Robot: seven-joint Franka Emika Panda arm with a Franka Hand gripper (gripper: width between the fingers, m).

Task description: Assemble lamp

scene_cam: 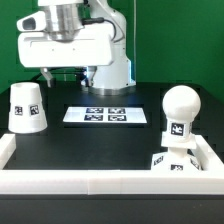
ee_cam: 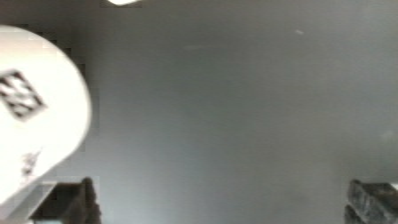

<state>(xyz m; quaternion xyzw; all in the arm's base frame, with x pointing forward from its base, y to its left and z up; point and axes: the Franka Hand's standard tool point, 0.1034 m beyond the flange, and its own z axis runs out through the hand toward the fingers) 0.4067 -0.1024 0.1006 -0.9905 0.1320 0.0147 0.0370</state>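
- Step in hand, as judged: an approach toward a first lamp part; nothing is carried, and the gripper (scene_cam: 62, 72) hangs high at the back of the black table (scene_cam: 95, 140), on the exterior view's left.
- Jaws: set wide apart and empty in the wrist view, where both fingertips (ee_cam: 63, 200) show at the frame's edges with bare table between them.
- Shade (scene_cam: 27, 107): one, cup-shaped, standing wide end down near the exterior view's left edge, just inside the white border wall (scene_cam: 90, 183). The white tagged curve (ee_cam: 39, 100) in the wrist view is probably this shade; this is not certain.
- Bulb (scene_cam: 182, 112): one, round top upward, at the exterior view's right.
- Base block (scene_cam: 175, 164): one, directly below the bulb; whether the bulb is already seated in it cannot be told.
- Marker board (scene_cam: 106, 115): one, flat at the table's middle, well apart from all parts.
- Advice for the step: the wide jaws should be centred over the chosen part before descent, and the shade's taper should be gripped squarely so slipping is avoided.
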